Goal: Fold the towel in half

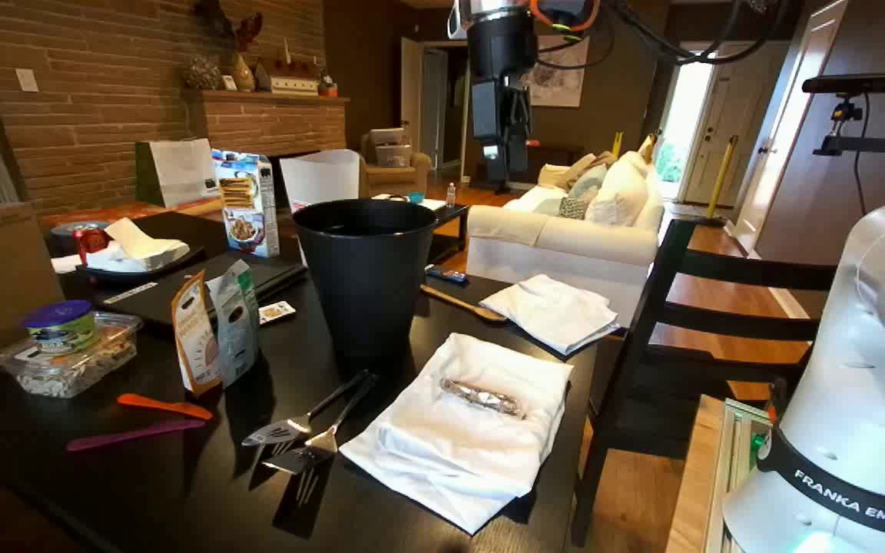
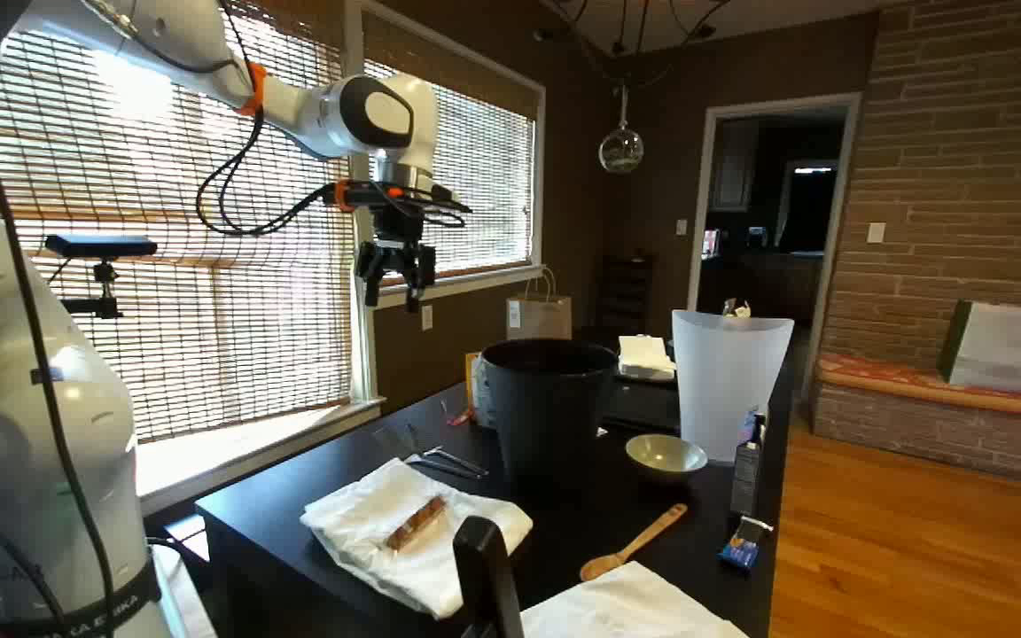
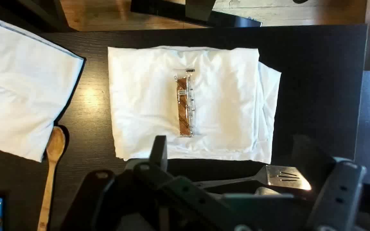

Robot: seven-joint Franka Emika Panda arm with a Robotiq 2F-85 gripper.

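The towel is a white cloth lying in layers with a loose lower edge on the dark table. It shows in both exterior views [image 1: 412, 438] [image 2: 355, 523] and in the wrist view [image 3: 140, 96]. A brown bar in clear wrapping [image 1: 481, 397] lies on the towel's middle; it also shows in an exterior view [image 2: 416, 523] and in the wrist view [image 3: 183, 109]. My gripper [image 2: 393, 297] is high above the table, pointing down, with its fingers apart and nothing between them. It also shows in an exterior view [image 1: 505, 165] and in the wrist view [image 3: 234, 152].
A tall black bin [image 1: 366, 284] stands beside the towel. Metal spatulas [image 1: 308, 434] lie along one side. A second white cloth [image 3: 21, 89] and a wooden spoon [image 3: 54, 150] lie on the other side. A black chair [image 1: 742, 307] stands at the table's edge. A bowl [image 2: 666, 456] is behind.
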